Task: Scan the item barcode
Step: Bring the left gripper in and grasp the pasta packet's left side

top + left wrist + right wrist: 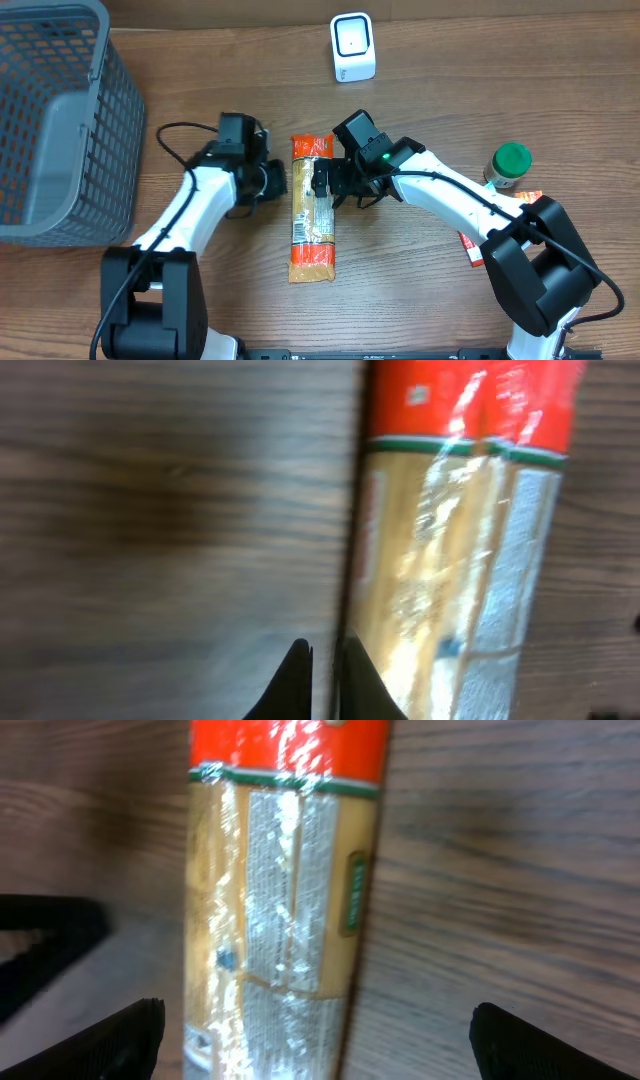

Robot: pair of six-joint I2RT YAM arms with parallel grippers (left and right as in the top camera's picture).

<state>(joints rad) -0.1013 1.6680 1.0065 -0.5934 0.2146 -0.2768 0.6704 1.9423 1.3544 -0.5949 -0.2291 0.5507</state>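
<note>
Overhead view: spaghetti packet (311, 208) lies flat on the wooden bench (450, 320) at frame centre, long axis running top to bottom, an orange-red band at each end.

Left pincer (280, 181) sits at the packet's left edge. Left wrist view: pincer (322, 652) clenched, the two fingers (296, 685) tip to tip just beside the packet (450, 560). Cannot tell whether any film is caught.

Right pincer (322, 186) is over the packet's upper right. Right wrist view: pincer (315, 1020) released, its fingers (130, 1032) spread wide, the packet (280, 900) lying between them and clear of both.

White scanner (352, 47) stands at top centre, well apart. Grey basket (60, 120) sits at upper left. Green-lidded jar (510, 165) is at right.
</note>
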